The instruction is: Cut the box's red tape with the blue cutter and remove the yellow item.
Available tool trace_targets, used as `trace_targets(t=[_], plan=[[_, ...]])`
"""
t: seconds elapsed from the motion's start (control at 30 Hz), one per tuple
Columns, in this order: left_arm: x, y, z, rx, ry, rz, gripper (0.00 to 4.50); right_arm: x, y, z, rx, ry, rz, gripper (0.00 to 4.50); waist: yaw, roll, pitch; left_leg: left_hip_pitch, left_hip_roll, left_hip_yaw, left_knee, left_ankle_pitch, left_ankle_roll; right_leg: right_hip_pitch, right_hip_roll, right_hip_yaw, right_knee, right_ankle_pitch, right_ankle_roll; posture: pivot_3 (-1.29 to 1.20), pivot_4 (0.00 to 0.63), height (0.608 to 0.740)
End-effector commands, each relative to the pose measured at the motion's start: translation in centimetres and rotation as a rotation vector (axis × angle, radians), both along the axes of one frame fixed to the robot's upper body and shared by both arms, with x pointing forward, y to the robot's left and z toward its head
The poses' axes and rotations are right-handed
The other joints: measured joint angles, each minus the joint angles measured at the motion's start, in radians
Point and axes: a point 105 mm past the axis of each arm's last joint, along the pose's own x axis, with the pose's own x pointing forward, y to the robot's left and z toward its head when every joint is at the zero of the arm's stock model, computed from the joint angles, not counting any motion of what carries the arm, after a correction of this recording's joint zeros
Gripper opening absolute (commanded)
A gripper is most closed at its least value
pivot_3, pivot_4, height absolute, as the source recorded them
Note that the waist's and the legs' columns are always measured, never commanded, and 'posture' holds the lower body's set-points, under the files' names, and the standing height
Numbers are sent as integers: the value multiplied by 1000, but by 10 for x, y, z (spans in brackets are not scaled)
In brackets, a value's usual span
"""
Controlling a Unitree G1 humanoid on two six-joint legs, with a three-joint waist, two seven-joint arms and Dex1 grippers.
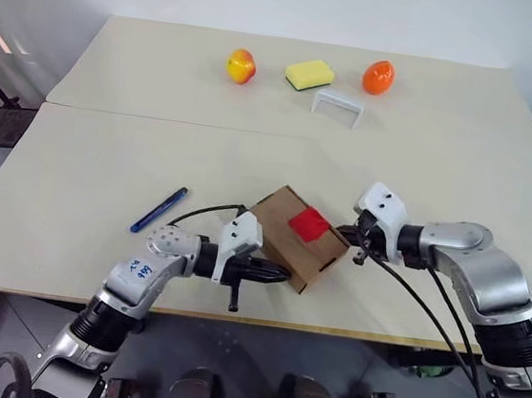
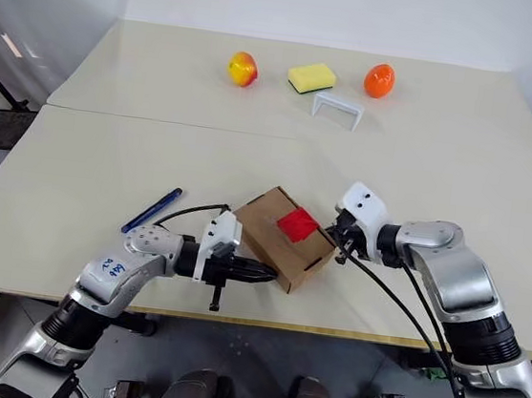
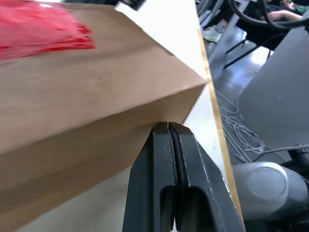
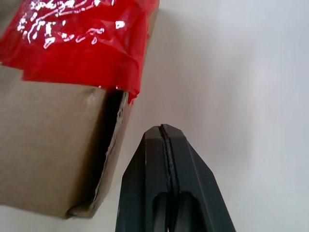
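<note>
The brown cardboard box [image 1: 290,243] lies askew near the table's front edge, a patch of red tape [image 1: 308,224] on its top. My left gripper [image 1: 284,275] is shut and empty; its fingertips [image 3: 167,127] press on the box's near side by a corner. On the far end, the right gripper [image 1: 344,234] is also shut and empty, a small gap from the taped flap [image 4: 82,43]. The blue cutter [image 1: 159,209] lies on the table left of the box, held by nothing. The yellow item is in plain view.
At the back of the table sit a red-yellow apple [image 1: 242,66], a yellow sponge [image 1: 310,74], an orange fruit [image 1: 378,76] and a small white bracket [image 1: 338,106]. The table's front edge [image 1: 233,318] runs just below the box.
</note>
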Motion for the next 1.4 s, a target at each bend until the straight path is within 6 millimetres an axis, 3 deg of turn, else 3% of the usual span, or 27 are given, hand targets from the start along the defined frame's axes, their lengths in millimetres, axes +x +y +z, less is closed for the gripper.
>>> trace_targets(t=[0.03,0.2,0.27,0.37,0.53,0.67,0.73,0.93,1.03,1.2,1.3,1.4], plan=[[2,5,9,-2,-44,17,28,5,-21,21,-7,-88,-59,0,0,0,0,0,0,0,0,0,0,0,0,0,0,0,0,0,150,740],[8,53,14,12,-26,180,28,4,-55,36,32,-122,-151,0,0,0,0,0,0,0,0,0,0,0,0,0,0,0,0,0,150,740],[18,79,16,38,-56,298,403,-2,-62,42,87,-103,-153,356,0,0,0,0,1,-1,0,0,0,0,0,0,0,0,0,0,150,740],[38,129,41,11,-129,531,1119,-5,-70,57,144,-141,-133,1160,0,0,0,0,3,0,0,0,0,0,0,0,0,0,0,0,150,740],[45,155,84,-92,-199,678,2780,-10,-65,69,200,-158,-42,3079,4,0,0,0,5,0,0,0,0,0,0,0,0,0,0,0,150,740],[38,173,80,-70,-159,704,3971,-8,-60,68,175,-208,23,4434,0,0,0,0,5,0,0,0,0,0,0,0,0,0,0,0,150,740],[39,188,70,-36,-134,739,4474,-8,-55,69,186,-221,57,4500,-2,0,0,0,5,0,-1,0,0,0,0,0,0,0,0,0,150,740],[42,217,38,118,-43,814,4474,-7,-49,70,195,-235,76,4500,-2,-1,0,1,6,1,-1,0,0,0,1,0,0,0,0,0,150,740],[44,218,16,213,4,795,4474,-9,-45,66,200,-227,82,4500,4,-1,0,1,5,1,-1,0,0,0,1,0,0,0,0,0,150,740],[51,219,2,291,5,758,4474,-11,-45,66,200,-235,70,4500,20,0,0,1,3,2,-1,0,0,0,1,1,0,0,0,0,150,740],[53,228,-6,350,33,783,3957,-13,-47,68,200,-245,59,4500,23,0,0,2,1,2,-1,1,-1,0,1,1,1,0,0,0,150,740],[50,229,-9,366,77,778,3130,-15,-48,68,195,-248,50,4500,20,0,0,3,1,2,-1,1,-1,0,1,2,1,0,0,0,150,740]])
